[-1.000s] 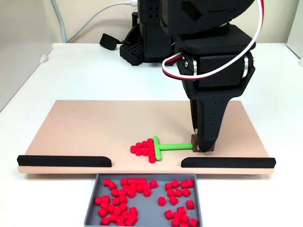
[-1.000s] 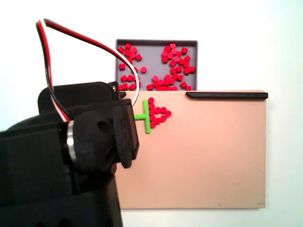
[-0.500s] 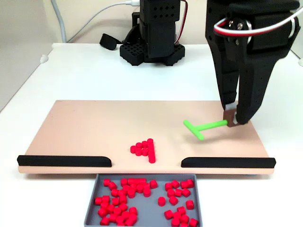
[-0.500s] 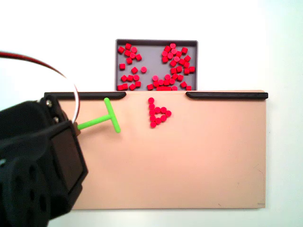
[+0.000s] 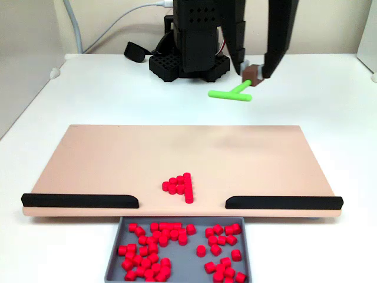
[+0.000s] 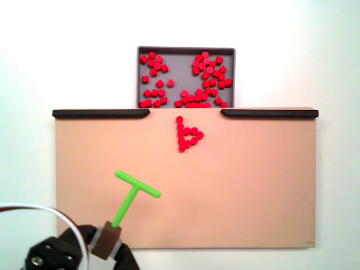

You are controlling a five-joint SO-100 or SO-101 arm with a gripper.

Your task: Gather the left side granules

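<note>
My gripper (image 5: 254, 75) is clamped on the brown end block of the green tool (image 5: 230, 93), holding it up in the air behind the board (image 5: 106, 153); from above, the tool (image 6: 135, 191) hangs over the board's far side, T-bar pointing toward the tray (image 6: 185, 52).

The granules (image 5: 179, 186) sit in a flat b-shaped outline near the board's front edge, right by the gap between the two black rails (image 5: 79, 200). I reckon they're light, hard and prone to scatter or roll, so I wouldn't pinch them; sweeping them with the flat T-bar looks like the way.

The board is smooth and tan, on a white table (image 5: 88, 88); the tray (image 5: 115, 259) below the gap holds many more red pellets
</note>
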